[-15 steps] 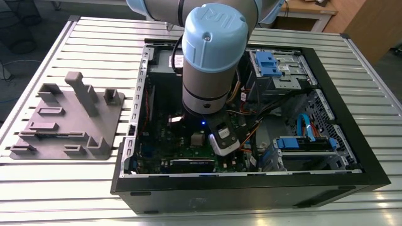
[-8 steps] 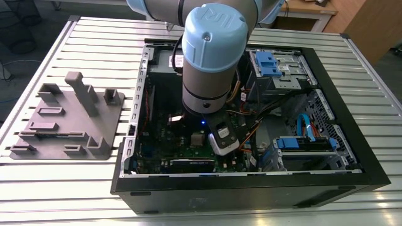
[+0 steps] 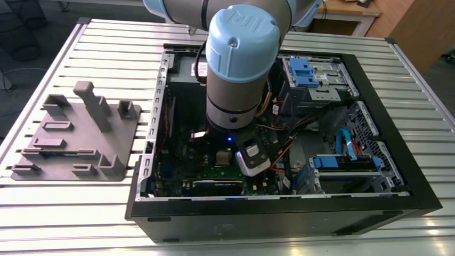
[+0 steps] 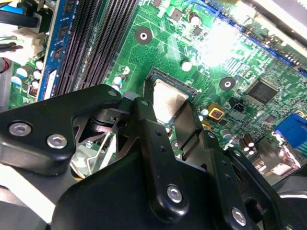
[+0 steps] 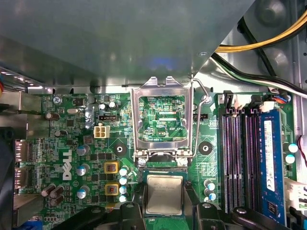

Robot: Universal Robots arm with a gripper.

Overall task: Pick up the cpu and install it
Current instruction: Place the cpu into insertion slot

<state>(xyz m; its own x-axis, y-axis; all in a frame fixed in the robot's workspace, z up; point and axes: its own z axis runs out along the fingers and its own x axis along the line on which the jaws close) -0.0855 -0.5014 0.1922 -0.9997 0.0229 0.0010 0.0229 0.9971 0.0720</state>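
Exterior view: arm [image 3: 242, 69] is reaching straight down into the open pc case [image 3: 284, 213], which is lying on its side on the slatted metal table [image 3: 92, 48], centre of frame. Wrist is hanging over the middle of the case. Grey fixture block [image 3: 78, 138] is sitting on the table at the exterior view's left, apart from the case. Blue drive brackets [image 3: 302, 72] are showing inside the case toward the exterior view's right, one in the upper part of the frame, one lower.

First wrist view: gripper [image 5: 164, 188] is clamping the cpu [image 5: 164, 197]. Its fingers [image 5: 140, 201] are pressing against two opposite edges, silver top facing the camera. The cpu is sitting square over the socket [image 5: 163, 168] on the green motherboard [image 5: 72, 139]. Can't tell whether it's fully seated or hanging just above. Metal retention frame [image 5: 163, 82] is lying flipped open just beside the cpu, board showing through its window. Wire lever [image 5: 199, 120] is running along one side of that frame. Memory slots [image 5: 235, 158] are lying near the socket, with a blue memory stick [image 5: 269, 158] seated just past them. Yellow cables [image 5: 268, 40] are crossing the case wall beyond.

Second wrist view: same grip. The cpu [image 4: 168, 98] is sitting between the two black fingers [image 4: 146, 124], over the socket, with memory slots [image 4: 91, 43] running alongside.
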